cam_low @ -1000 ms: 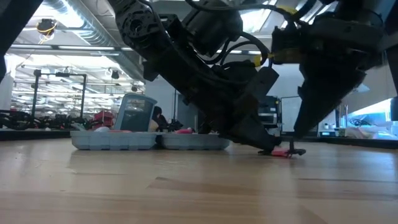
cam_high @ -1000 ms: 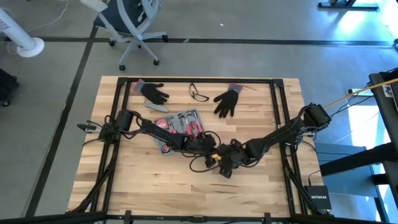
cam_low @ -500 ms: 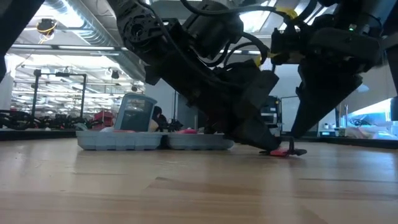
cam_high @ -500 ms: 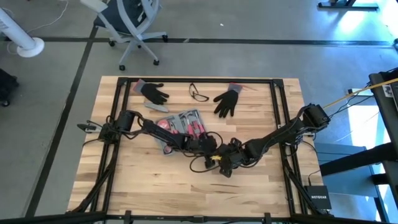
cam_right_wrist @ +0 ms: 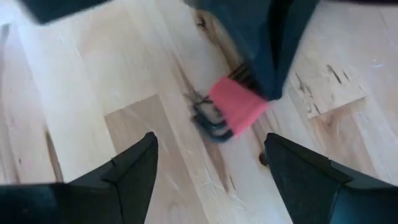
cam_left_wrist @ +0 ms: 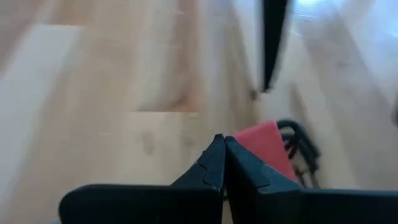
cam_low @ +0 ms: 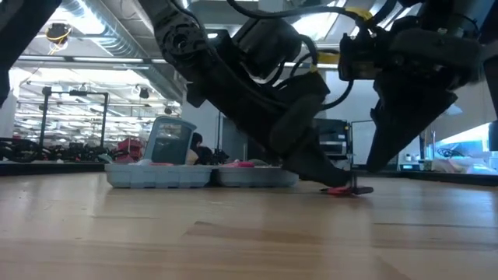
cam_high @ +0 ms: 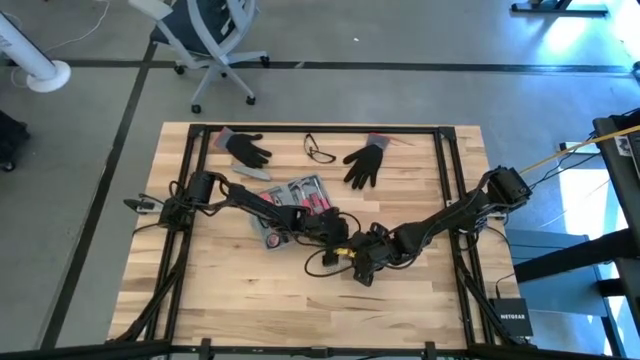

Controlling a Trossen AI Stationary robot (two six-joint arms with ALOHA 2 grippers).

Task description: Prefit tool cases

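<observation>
On pale wood table [cam_high: 230, 290], tool case [cam_high: 290, 205] open

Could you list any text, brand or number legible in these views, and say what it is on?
"NETGEAR": white letters on the black box at the table's lower right corner, in the high view.
The label on the grey upright box behind the tool case is too blurred to read.
No other text is readable.
</observation>
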